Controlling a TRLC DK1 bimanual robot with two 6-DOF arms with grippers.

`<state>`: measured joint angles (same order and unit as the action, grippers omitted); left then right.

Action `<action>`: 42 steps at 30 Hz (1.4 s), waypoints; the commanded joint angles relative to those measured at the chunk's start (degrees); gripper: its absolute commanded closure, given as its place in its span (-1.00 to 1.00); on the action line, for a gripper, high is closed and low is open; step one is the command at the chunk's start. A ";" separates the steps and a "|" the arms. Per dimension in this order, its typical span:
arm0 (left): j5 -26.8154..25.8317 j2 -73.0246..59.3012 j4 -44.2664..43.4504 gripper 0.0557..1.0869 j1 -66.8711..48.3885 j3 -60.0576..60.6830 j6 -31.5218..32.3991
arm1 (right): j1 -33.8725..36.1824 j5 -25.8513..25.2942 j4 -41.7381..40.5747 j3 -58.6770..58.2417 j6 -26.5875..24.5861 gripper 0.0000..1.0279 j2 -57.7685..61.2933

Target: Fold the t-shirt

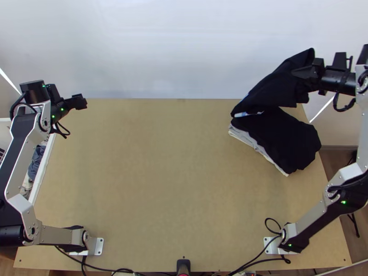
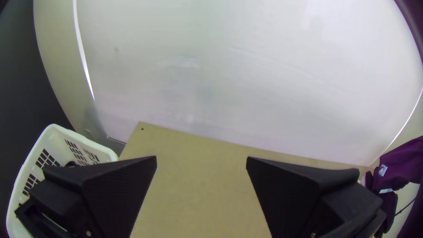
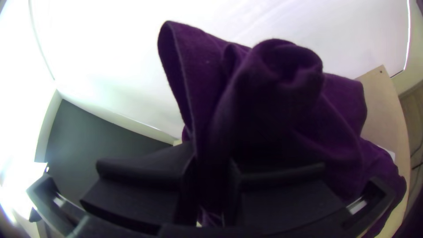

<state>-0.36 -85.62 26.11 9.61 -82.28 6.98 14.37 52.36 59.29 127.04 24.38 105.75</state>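
The black t-shirt is at the far right of the bench, gripped by the right hand and draping from it toward the left and near side. In the top view its upper part reaches past the bench's far edge, and its lower left end overlaps the far side of a pile of folded clothes; whether the two touch there cannot be told. The shirt is neither flat nor neatly folded: the right wrist view has it bunched, with loose rounded folds and a hanging edge, its fabric pinched between the fingers of the right hand. A small blue-and-white patch lies where the shirt meets the pile. The pile has black cloth on top and paler layers jutting out along its left and near side. Across the bench, at its far left corner, the left hand hangs with its fingers spread wide and nothing between them. Beyond the left edge sits a white basket with slatted openings and some clothes inside. Both arms' bases stand on the near part of the bench, and black cables run along the near edge. A pale backdrop rises behind the far edge.
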 commanded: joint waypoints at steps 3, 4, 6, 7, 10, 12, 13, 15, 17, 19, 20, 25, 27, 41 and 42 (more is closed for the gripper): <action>0.01 0.63 0.00 -0.92 0.68 0.54 -0.22 | 0.22 -0.15 -0.58 -3.91 -1.44 0.95 2.88; 0.01 0.63 0.00 -0.92 0.76 0.72 -0.22 | 0.83 -0.15 -0.58 -5.67 -2.23 0.95 2.79; -0.08 0.81 0.00 -0.92 1.12 1.07 -0.22 | 2.42 -0.15 -0.58 -9.80 -4.17 0.95 2.61; -0.08 0.81 0.00 -0.92 1.29 1.07 -0.22 | 3.47 -0.15 -0.49 -11.99 -5.05 0.95 2.53; -1.22 0.81 -0.36 -0.92 2.08 1.07 -0.22 | 5.67 -0.85 -0.22 -17.62 -8.39 0.95 1.47; -1.22 0.81 -0.44 -0.92 2.26 0.98 -0.30 | 7.07 -1.73 0.83 -20.26 -10.67 0.95 0.77; -1.22 0.81 -0.44 -0.92 2.35 0.98 -0.39 | 7.78 -2.44 0.83 -21.66 -11.55 0.95 0.24; -1.31 0.81 -0.62 -0.92 2.70 0.89 -0.39 | 8.92 -4.02 1.01 -24.39 -13.66 0.95 -0.73; -2.01 0.90 -0.80 -0.92 2.96 0.89 -0.48 | 10.06 -5.86 1.09 -26.58 -15.42 0.94 -1.52; -2.72 0.99 -0.80 -0.92 3.05 1.07 -0.30 | 11.03 -7.97 1.09 -28.78 -17.00 0.94 -2.48; -2.80 0.99 -0.80 -0.92 3.05 1.16 -0.22 | 11.56 -8.76 1.09 -30.01 -17.79 0.94 -2.75; -2.80 0.99 -1.50 -0.92 2.70 1.95 0.14 | 13.58 -12.19 1.09 -36.43 -20.78 0.94 -6.09; -2.80 0.99 -1.67 -0.92 2.52 2.30 0.14 | 14.19 -14.92 1.09 -38.89 -21.83 0.94 -7.76; -4.74 0.37 -4.57 -0.92 2.96 4.15 0.66 | 28.52 -26.78 -6.73 -49.61 -27.37 -0.93 -22.26; -4.74 0.37 -4.57 -0.92 3.05 4.15 0.75 | 29.05 -30.47 -11.39 -51.19 -27.37 -0.93 -25.16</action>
<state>-4.34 -85.12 22.52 12.25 -78.81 7.49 36.67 31.62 58.54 82.08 -1.45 90.89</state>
